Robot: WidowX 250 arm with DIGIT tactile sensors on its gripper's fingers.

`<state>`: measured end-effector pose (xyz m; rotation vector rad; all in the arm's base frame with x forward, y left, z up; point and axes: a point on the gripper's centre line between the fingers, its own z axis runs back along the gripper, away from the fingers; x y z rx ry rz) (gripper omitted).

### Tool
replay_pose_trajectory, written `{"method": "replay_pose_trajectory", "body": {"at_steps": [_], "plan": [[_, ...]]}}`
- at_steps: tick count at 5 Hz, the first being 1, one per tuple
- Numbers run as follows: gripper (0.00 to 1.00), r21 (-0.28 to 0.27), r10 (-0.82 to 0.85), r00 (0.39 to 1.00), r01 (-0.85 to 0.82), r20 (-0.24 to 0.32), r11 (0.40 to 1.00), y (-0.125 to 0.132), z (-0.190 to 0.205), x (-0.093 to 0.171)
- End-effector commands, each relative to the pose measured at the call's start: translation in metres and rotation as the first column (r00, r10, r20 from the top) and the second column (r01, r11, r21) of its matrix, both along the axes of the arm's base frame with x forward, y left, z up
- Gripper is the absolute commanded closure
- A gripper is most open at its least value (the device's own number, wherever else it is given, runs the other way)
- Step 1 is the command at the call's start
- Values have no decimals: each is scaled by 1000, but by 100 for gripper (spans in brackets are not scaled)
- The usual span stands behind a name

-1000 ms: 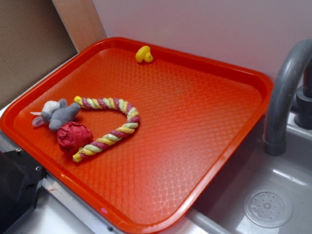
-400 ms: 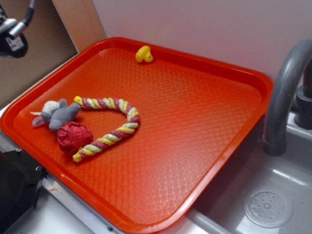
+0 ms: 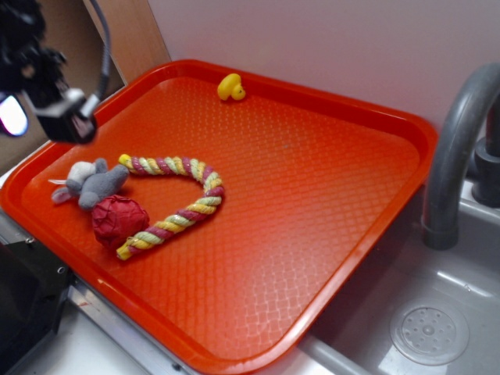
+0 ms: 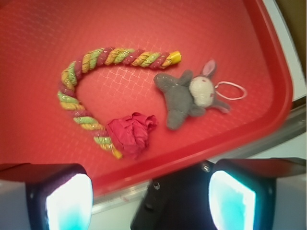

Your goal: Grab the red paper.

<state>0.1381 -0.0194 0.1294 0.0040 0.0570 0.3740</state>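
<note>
The red paper (image 3: 119, 219) is a crumpled dark-red ball on the orange-red tray (image 3: 312, 234), near its front-left rim. It lies between a grey plush mouse (image 3: 92, 183) and the end of a braided rope (image 3: 191, 199). My gripper (image 3: 43, 121) hangs at the upper left, above and behind the mouse, well clear of the paper. In the wrist view the red paper (image 4: 132, 133) sits above the gap of my gripper (image 4: 151, 203), whose jaws stand wide apart with nothing between them. The lit fingertips (image 4: 69, 203) frame the bottom corners.
A yellow toy duck (image 3: 230, 87) sits at the tray's far rim. A grey faucet (image 3: 453, 148) and sink (image 3: 430, 312) stand to the right. A black box (image 3: 23, 305) lies below the tray's front-left edge, and a wall rises behind.
My gripper came in from the top left and moved down and right, over the tray's left corner. The objects on the tray have not moved.
</note>
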Motion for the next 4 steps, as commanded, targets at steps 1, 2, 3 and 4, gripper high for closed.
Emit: {"method": "replay_pose_trajectory", "body": {"at_steps": [1, 2, 3, 4], "plan": [[0, 47, 28, 999, -27, -16, 999, -11, -44, 4], [0, 83, 52, 998, -50, -23, 995, -11, -65, 9], [0, 115, 61, 997, -54, -56, 992, -9, -86, 12], [0, 124, 38, 995, -27, -90, 992, -11, -103, 14]]}}
